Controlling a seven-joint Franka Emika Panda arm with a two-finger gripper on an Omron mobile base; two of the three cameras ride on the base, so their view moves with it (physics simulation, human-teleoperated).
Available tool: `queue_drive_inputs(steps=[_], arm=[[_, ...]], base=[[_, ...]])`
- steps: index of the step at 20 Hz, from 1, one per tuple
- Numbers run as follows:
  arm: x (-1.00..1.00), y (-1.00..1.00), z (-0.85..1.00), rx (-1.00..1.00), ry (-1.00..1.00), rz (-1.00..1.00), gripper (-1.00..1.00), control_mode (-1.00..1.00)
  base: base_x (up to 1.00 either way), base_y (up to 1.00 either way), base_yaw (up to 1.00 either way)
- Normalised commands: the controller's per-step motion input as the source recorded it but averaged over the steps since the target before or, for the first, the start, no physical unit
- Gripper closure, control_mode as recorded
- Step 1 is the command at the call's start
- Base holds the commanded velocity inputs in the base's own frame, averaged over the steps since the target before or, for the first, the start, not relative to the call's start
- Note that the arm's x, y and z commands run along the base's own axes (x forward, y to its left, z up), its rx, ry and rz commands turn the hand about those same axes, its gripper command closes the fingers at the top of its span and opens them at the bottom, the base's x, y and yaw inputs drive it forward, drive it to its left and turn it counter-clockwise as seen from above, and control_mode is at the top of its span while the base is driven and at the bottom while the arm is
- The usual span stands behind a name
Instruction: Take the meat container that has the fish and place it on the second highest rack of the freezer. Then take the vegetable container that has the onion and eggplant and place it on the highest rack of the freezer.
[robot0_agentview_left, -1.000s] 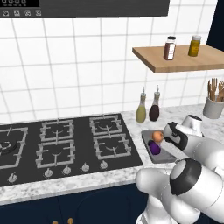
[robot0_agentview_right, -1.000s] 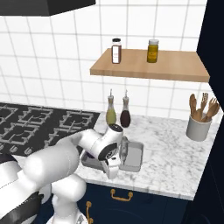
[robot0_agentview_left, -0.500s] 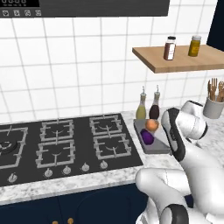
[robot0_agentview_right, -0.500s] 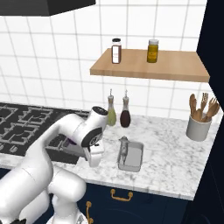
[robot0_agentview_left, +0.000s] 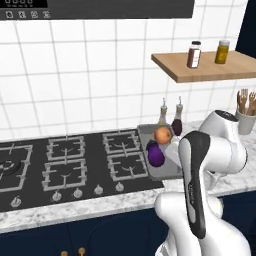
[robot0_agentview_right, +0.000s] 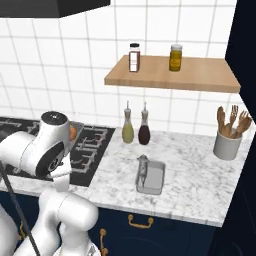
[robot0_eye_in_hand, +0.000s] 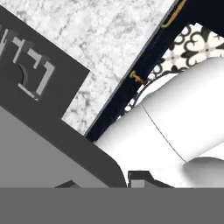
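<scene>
Over the black gas hob's (robot0_agentview_left: 75, 160) right edge: shallow grey metal vegetable tray (robot0_agentview_left: 169, 172) hangs raised, carrying the round orange-brown onion (robot0_agentview_left: 162, 135) and glossy purple eggplant (robot0_agentview_left: 156, 154).
Fingers: the gripper (robot0_eye_in_hand: 105, 180) looks clamped on that tray's rim, jaws nearly together.
On the marble counter (robot0_agentview_right: 190, 165): pale-grey rectangular meat tray (robot0_agentview_right: 159, 172) with its fish (robot0_agentview_right: 142, 170) sits unheld.
Done: judging by this, neither tray is racked.
Left: both freezer placements, and the fish tray was meant to go first.
</scene>
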Motion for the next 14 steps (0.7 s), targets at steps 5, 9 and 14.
queue_drive_inputs(steps=[5,9,14], arm=[[0.00,0.00,0.00,0.00,0.00,0.00,1.00,1.00],[0.00,0.00,0.00,0.00,0.00,0.00,1.00,1.00],[0.00,0.00,0.00,0.00,0.00,0.00,1.00,1.00]], base=[[-1.00,0.38,-0.07],[-1.00,0.20,-0.47],[-0.91,0.43,-0.83]])
